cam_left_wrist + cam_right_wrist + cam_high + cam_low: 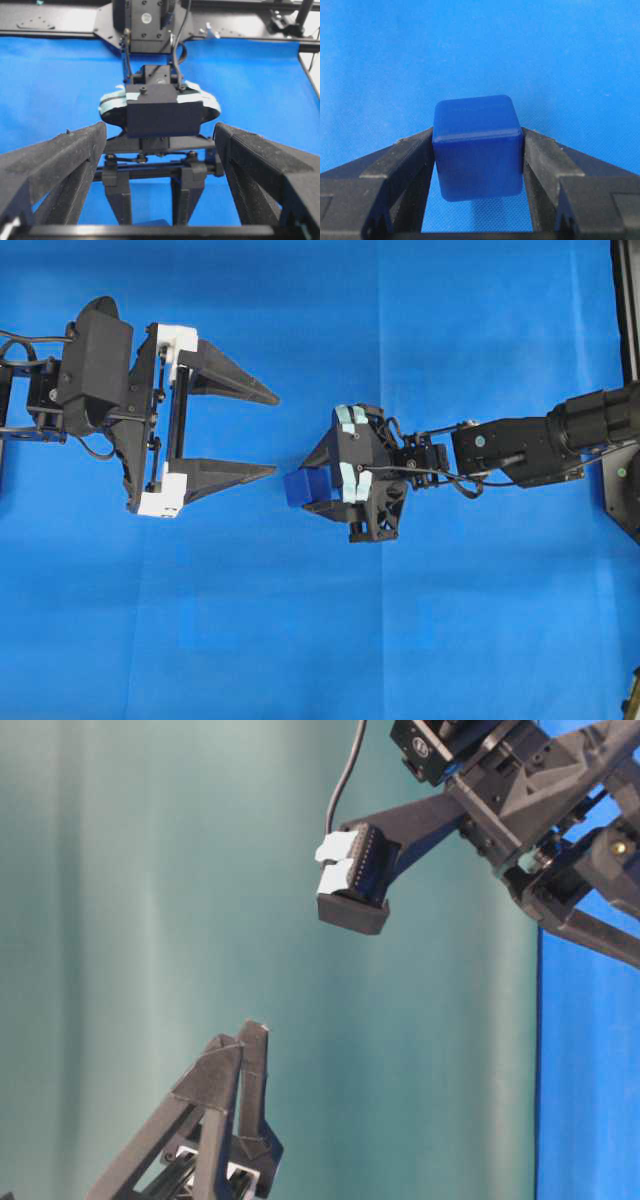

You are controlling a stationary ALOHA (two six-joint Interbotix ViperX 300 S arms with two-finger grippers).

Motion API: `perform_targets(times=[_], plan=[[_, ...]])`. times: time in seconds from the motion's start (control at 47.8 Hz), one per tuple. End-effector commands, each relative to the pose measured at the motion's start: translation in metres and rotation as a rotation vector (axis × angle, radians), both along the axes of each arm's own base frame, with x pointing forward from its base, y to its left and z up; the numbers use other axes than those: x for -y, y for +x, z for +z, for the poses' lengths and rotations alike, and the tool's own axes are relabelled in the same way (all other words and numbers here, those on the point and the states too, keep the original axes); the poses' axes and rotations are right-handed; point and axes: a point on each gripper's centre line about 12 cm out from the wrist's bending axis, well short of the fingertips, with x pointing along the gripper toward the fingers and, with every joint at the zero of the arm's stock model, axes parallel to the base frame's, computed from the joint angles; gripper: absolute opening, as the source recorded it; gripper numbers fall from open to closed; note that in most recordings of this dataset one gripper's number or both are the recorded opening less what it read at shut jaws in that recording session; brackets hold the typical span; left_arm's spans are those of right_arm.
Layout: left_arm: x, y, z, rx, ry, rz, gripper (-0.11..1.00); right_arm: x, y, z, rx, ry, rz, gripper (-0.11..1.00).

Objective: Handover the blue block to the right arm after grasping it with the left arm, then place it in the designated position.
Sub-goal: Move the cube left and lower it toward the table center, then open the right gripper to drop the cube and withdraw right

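Smooth round-edged blue block (477,147)

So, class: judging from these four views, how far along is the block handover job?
Done: the handover. The blue block sits clamped in the right gripper, while the left gripper stands open and empty, apart from it. In hand: the right arm carries the block above the blue cloth. Left: setting it down at the designated position, which no view marks.

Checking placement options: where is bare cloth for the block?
Bare blue cloth spans below both arms and above them. Crowded only mid-row: open left gripper faces the right gripper, shut on the blue block.
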Motion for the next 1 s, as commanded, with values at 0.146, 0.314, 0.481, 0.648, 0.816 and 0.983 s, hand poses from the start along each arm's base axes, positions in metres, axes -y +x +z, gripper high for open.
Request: perform_targets(times=[0.146,0.314,0.481,0.648,0.816,0.983], plan=[[0.0012,0.0018,0.0124,0.037,-0.001,-0.004,0.9,0.0008,0.0084,0.0124,0.046,-0.003,0.004,0.37],[0.0011,0.0016,0.0118,0.035,-0.001,-0.003,0.9,0.0001,0.0097,0.0125,0.047,-0.003,0.005,0.37],[0.0012,0.0018,0.0124,0.037,0.0,-0.004,0.9,0.0009,0.0108,0.0116,0.043,-0.002,0.001,0.37],[0.0006,0.0019,0.0124,0.037,0.0,-0.002,0.9,0.0005,0.0105,0.0111,0.038,0.006,-0.004,0.37],[0.0011,0.0018,0.0124,0.037,-0.001,-0.003,0.9,0.0011,0.0103,0.0107,0.033,0.019,-0.02,0.79],[0.0006,0.0018,0.0122,0.035,-0.003,-0.001,0.9,0.0012,0.0098,0.0103,0.032,0.02,-0.021,0.84]])
